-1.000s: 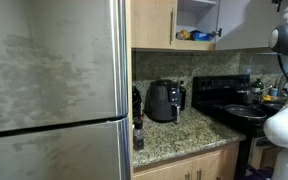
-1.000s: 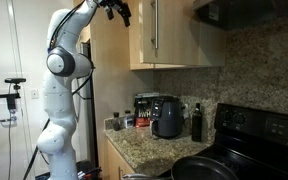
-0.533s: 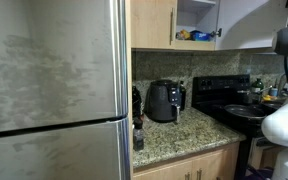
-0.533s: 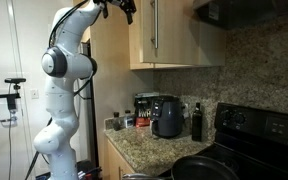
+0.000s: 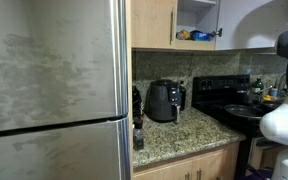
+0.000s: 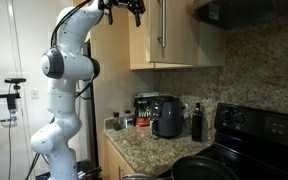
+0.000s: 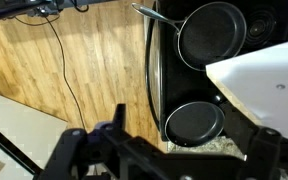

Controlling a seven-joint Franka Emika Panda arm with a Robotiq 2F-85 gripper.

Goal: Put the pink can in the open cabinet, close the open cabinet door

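My gripper [image 6: 131, 8] is raised high, level with the top of the light-wood cabinet [image 6: 184, 45], right beside the cabinet door [image 6: 156, 35] and its slim metal handle [image 6: 162, 30]. I cannot tell whether it touches the door. In the wrist view the two dark fingers [image 7: 76, 150] stand wide apart, so the gripper [image 7: 169, 165] is open with nothing between them. In an exterior view the cabinet [image 5: 196, 20] shows its open white inside, with blue and yellow packets [image 5: 194, 35] on the shelf. I cannot make out the pink can in any view.
A black air fryer [image 5: 164, 100] and a dark bottle [image 6: 196, 122] stand on the granite counter [image 5: 179, 135]. The steel fridge [image 5: 54, 90] fills one side. Below me are the black stove with two pans [image 7: 212, 32] and the wood floor [image 7: 84, 70]. A white slanted surface [image 7: 269, 80] lies close to the wrist camera.
My gripper has moved along the cabinet top toward the door. The door handle has shifted the same way in that exterior view. The jaws have stayed open.
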